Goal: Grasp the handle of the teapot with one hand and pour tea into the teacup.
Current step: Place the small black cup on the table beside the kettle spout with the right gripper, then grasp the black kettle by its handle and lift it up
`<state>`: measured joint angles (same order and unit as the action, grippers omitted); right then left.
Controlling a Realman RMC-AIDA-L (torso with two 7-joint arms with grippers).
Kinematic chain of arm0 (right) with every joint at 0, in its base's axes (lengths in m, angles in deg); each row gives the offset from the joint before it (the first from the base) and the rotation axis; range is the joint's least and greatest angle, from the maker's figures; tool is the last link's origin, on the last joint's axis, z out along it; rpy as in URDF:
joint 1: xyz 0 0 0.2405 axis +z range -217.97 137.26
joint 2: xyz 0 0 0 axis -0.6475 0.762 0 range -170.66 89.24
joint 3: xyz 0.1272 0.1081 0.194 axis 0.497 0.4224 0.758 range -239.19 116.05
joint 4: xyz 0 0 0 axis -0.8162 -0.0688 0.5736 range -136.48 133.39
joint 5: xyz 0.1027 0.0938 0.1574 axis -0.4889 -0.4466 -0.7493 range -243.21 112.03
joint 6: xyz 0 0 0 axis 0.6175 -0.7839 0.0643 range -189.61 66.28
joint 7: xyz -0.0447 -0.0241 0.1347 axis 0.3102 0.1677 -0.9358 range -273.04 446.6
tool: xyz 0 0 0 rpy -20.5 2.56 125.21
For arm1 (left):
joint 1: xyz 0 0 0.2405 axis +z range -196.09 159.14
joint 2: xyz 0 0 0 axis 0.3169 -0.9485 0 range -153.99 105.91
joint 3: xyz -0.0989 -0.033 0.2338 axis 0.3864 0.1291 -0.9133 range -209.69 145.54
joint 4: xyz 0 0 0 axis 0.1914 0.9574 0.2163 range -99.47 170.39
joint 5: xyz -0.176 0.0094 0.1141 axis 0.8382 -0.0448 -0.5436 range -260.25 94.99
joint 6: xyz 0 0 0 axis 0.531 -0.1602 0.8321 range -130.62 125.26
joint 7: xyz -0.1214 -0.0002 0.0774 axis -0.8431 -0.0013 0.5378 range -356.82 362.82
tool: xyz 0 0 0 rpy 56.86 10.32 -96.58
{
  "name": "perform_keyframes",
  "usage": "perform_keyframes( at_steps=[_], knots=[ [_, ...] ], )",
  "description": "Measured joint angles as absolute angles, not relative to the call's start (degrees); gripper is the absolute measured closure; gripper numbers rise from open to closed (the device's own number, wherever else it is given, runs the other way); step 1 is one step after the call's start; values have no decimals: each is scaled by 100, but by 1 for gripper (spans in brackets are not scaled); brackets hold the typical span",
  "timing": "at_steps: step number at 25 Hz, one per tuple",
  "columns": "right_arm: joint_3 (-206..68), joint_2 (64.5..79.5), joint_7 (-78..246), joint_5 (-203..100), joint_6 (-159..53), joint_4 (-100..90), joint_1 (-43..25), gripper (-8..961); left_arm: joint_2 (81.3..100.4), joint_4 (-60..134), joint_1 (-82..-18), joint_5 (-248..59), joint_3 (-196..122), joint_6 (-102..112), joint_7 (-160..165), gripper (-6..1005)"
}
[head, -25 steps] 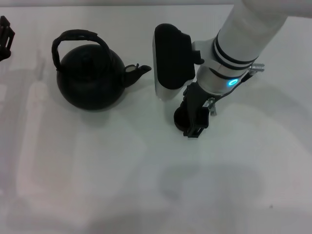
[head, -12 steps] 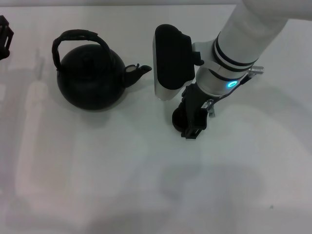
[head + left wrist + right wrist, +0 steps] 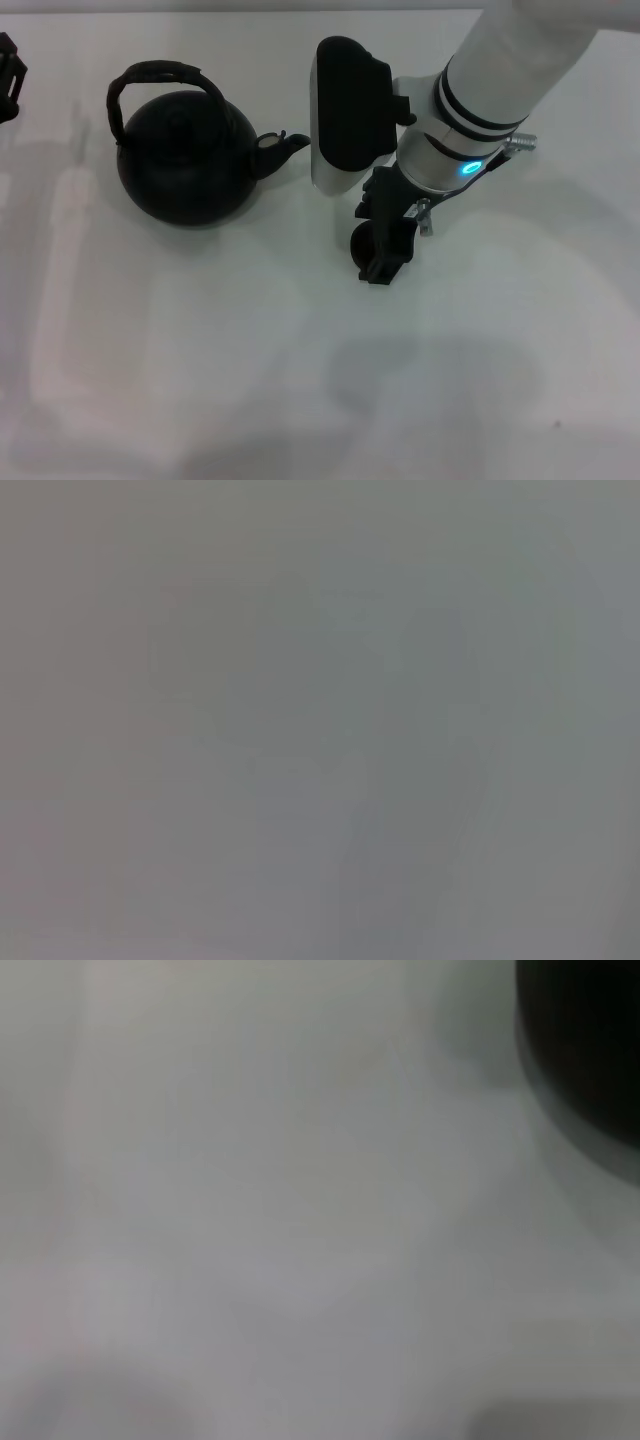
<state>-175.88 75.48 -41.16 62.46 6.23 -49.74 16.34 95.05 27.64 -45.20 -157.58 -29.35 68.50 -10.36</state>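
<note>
The teacup (image 3: 366,241), pinched in the right claw (image 3: 382,243), has been shifted slightly leftward toward the teapot (image 3: 182,160), which stands unmoved on the table (image 3: 300,380), spout facing the teacup.

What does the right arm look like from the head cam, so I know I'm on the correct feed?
White tubular right arm with two black bands, a silver wrist ring with a glowing blue light, a black-and-white box module, and a black right gripper.
</note>
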Motion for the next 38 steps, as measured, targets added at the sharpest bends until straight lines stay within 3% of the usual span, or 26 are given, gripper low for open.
perform_keyframes(
  at_steps=[18, 27, 38],
  knots=[
    [-16713, 7531, -3686, 5673, 761, -5222, 1156, 114, 9499, 2764, -4500, -15767, -2944, 6888, -1032, 259],
    [-14558, 7498, -2868, 4647, 843, -4947, 443, 115, 9504, 2764, -4484, -15783, -2982, 6895, -1031, 259],
    [-11559, 7476, -698, 1010, 811, -2953, -609, 121, 9513, 2764, -4499, -15797, -2979, 6897, -998, 260]
  ],
)
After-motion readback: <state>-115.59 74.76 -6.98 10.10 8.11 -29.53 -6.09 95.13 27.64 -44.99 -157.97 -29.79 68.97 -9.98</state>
